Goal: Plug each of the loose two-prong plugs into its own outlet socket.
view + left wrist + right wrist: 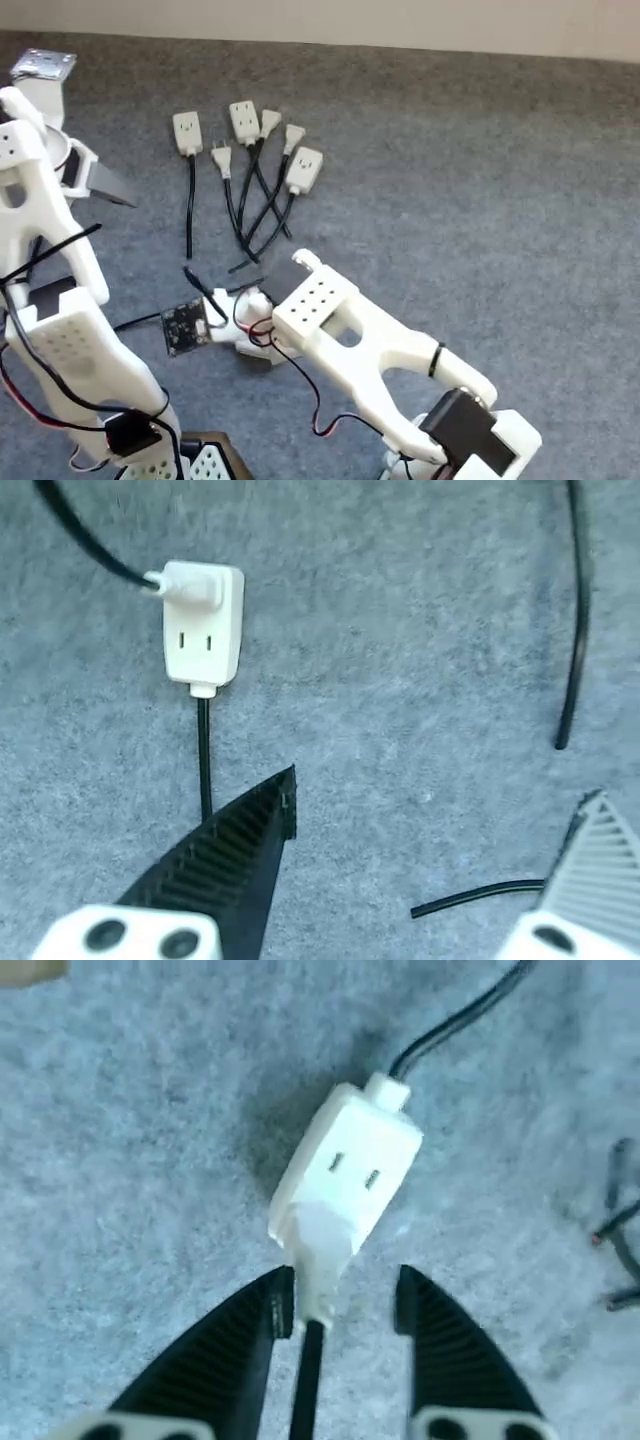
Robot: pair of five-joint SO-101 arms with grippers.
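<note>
Grey carpet (480, 180) carries everything. Three outlets (245, 122) and three plugs (221, 157) lie in a loose fan toward its far edge, left of centre, and their black cords (245, 215) cross as they run toward the middle. From above the plugs look unseated, each near an outlet.

The right gripper (345, 1280) hangs low over one outlet (345, 1175), fingers apart and clamped on nothing. A white plug (318, 1255) butts that outlet's near end, and its cord passes back between the fingers (seated or merely touching, I cannot tell). The left gripper (442, 786) is spread wide and empty, with another outlet (202, 625) ahead of it, slots up.

The step in hand looks like letting go of a plug. With any plug still loose, close on the hard body, not on the cord, which would flex and let the prongs wander. Keep the prongs in line with the slots and push straight along them. The carpet will probably let an outlet slide, so the left gripper would do well to pin it down first. Crossed cords may drag their neighbours, so lift only a little.
</note>
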